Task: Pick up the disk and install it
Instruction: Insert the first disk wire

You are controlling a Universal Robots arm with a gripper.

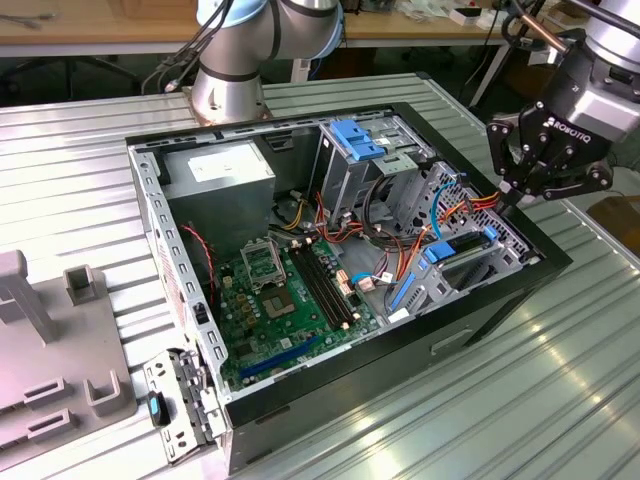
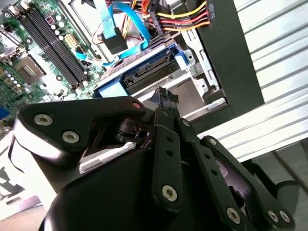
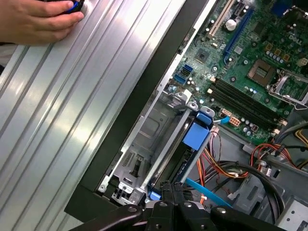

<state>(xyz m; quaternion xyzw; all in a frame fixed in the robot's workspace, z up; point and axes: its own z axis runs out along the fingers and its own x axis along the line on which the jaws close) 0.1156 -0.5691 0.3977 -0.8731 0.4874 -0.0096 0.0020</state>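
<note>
The gripper (image 1: 507, 197) is hanging closed on nothing, its tips just over the disk (image 2: 144, 79), which is lying in the bay beneath them; pressing off-centre risks jamming it askew or snagging the cables (image 2: 183, 21) beside the gripper; the gripper's own body is hiding whether the tips are touching and whether the disk is fully seated.

The computer case (image 1: 480, 300) lies open on the desk (image 1: 560, 400), with the motherboard (image 1: 290, 300) flat on its floor and the power supply (image 1: 225, 175) in the far corner. The disk (image 1: 465, 252) sits in a bay by the wall on the exterior view's right, the gripper (image 1: 505, 195) just above it. A hand (image 3: 38, 19) is over the desk outside the case's near long wall.
</note>
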